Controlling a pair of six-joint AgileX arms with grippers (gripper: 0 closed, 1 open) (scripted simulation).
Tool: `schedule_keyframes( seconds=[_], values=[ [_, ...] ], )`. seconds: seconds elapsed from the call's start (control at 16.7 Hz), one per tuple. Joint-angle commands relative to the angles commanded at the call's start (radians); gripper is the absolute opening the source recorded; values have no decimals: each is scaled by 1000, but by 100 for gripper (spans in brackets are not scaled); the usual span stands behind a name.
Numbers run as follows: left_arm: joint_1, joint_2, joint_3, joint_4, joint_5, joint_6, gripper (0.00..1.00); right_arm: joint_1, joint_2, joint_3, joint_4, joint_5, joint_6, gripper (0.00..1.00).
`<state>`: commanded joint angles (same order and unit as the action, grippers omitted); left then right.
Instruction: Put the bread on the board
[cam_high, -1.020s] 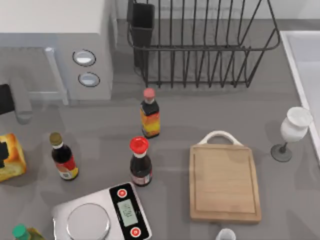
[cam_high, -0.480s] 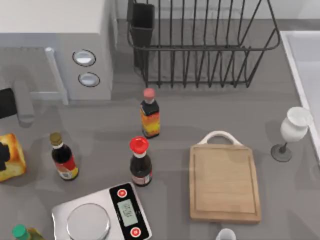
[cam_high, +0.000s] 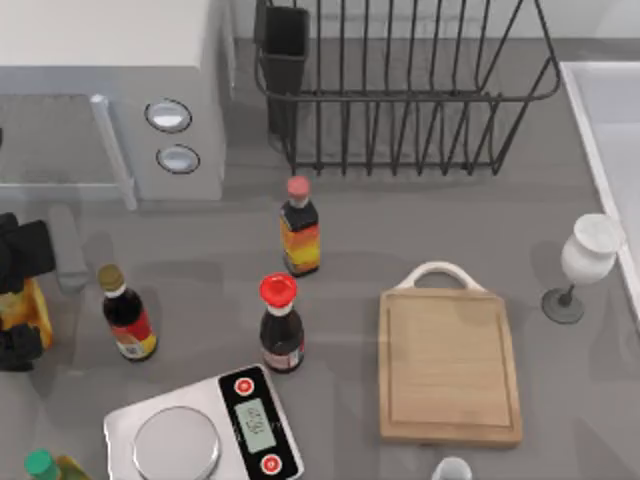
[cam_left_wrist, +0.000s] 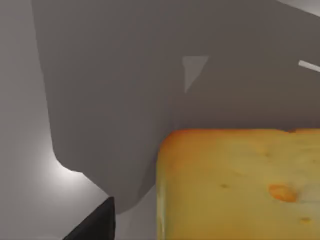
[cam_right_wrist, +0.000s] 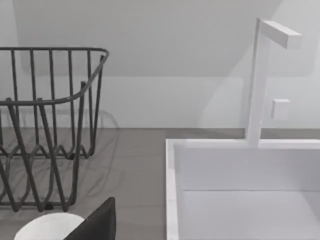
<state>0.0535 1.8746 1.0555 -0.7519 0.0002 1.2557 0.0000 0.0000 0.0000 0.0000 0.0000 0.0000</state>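
Since a second ago the left tool (cam_high: 18, 300) has come down and toward the near side over the bread (cam_high: 27, 308) at the left edge of the surface (cam_high: 400, 240); black arm parts now cover most of the loaf, where before its yellow top lay mostly bare. The bread has stayed at the left edge, well apart from the board (cam_high: 449, 365), which lies bare near the right near corner. From above only a yellow strip of loaf shows between the dark parts, so I cannot tell whether the tool is clenched on it or released. The left wrist view has the bread (cam_left_wrist: 240, 185) close up and cut off, with one dark fingertip (cam_left_wrist: 95, 225) beside it. The right tool's fingertip (cam_right_wrist: 97, 222) shows in its wrist view near the rack (cam_right_wrist: 45, 125) and sink (cam_right_wrist: 240, 190); its state I cannot tell.
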Motion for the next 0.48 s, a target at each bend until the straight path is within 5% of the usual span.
schedule_keyframes(
  seconds=[0.18, 0.48],
  values=[
    [0, 0, 0, 0, 0, 0, 100, 0, 0, 0, 0, 0, 0, 100],
    [0, 0, 0, 0, 0, 0, 62, 0, 0, 0, 0, 0, 0, 100]
  ],
)
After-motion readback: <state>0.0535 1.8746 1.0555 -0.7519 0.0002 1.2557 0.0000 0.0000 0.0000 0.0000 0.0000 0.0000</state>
